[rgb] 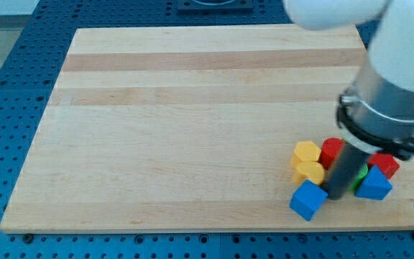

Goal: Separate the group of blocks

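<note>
All the action is crammed into the bottom-right corner of the light wooden desk point(192, 108); the blocks sit in one tight cluster there, close to the desk's lower edge.

On the view's left of the bunch are two yellow blocks, a hexagon and a rounded-looking one. The upper yellow block point(307, 152) and the lower yellow block point(310, 171) are touching, one stacked right above the other in the view. Just to the right of the upper one is a red block point(330, 151), shape hard to make out since the rod covers part of it. Below the yellows is a blue cube point(308, 199), turned on a diagonal and nearest the bottom edge.

The straight dark rod point(345, 169) comes down through the middle of the group, and the tip point(336, 194) lands just right of the blue cube and lower yellow block, looking like it touches or nearly touches both. On the rod's right there's a sliver of a green block point(363, 173), mostly hidden, then a blue triangular block point(374, 185) and a second red block point(385, 165) above it, all packed together.

The arm's white and grey body point(394, 93) fills the view's top right. It ends in that rod instead of a claw, so open or closed doesn't apply. A blue perforated surface point(6, 108) surrounds the desk.
</note>
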